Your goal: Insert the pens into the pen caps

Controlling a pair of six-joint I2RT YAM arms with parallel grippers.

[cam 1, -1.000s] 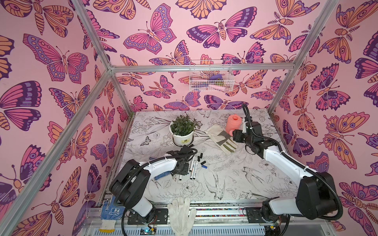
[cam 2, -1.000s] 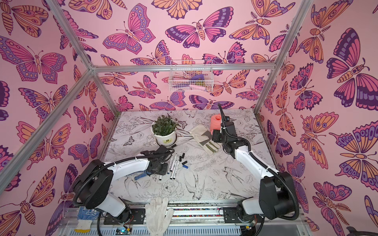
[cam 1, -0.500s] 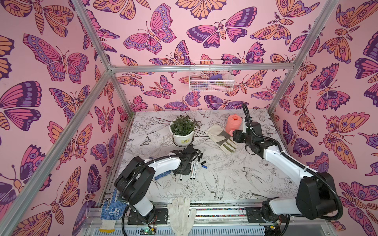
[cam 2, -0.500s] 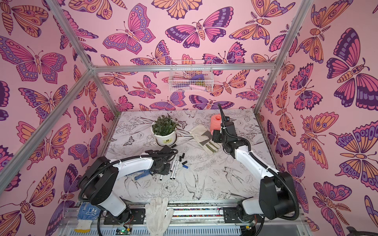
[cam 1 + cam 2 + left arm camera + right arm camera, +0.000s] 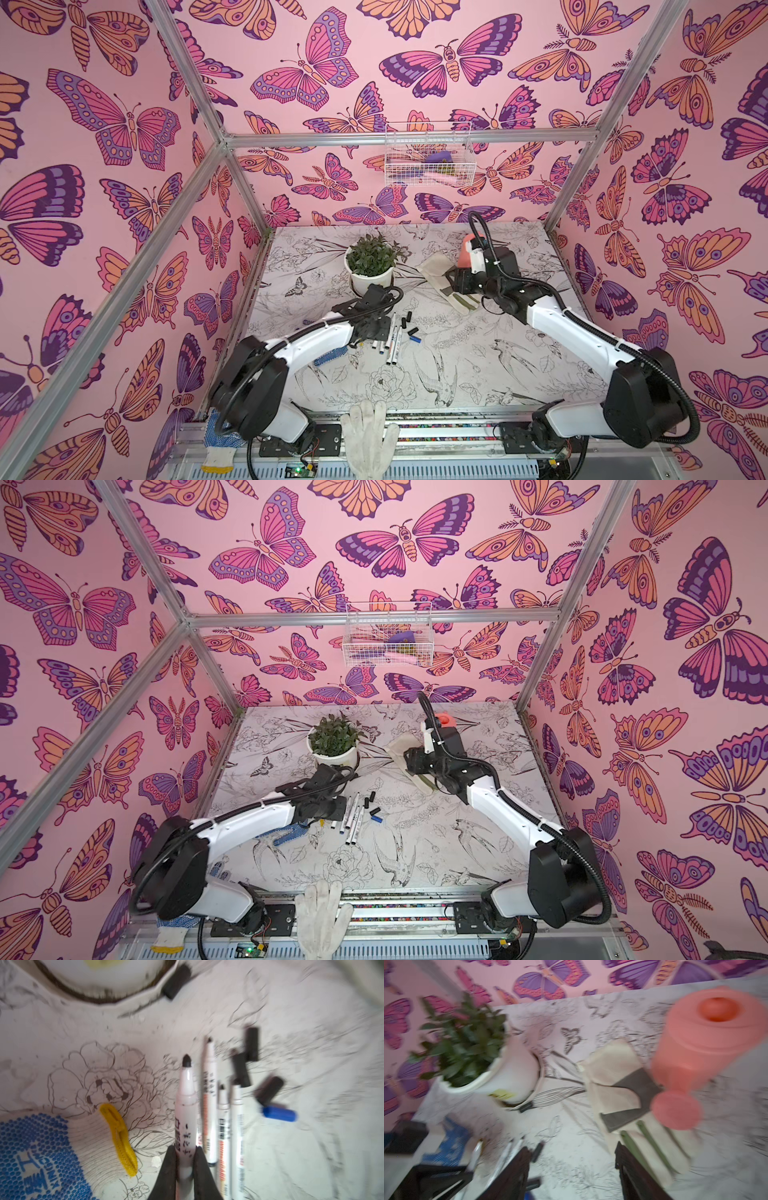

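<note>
Left tool pinched tight, right tool agape.

So, table layout from the robot's side: potted plant at the back, left of centre, watering can at the back to its right, garden glove between those 2.

In front of the plant the pens lie side by side, with 4 pen caps just right of them (1 more cap sits against the plant's saucer). A work glove lies left of the pens.

The left gripper is at the row's left end, 1 pen between its jaws; the right gripper hangs over the garden glove.

1 glove drapes over the front rail midway, another glove at its left end. A wire basket hangs on the back wall.
</note>
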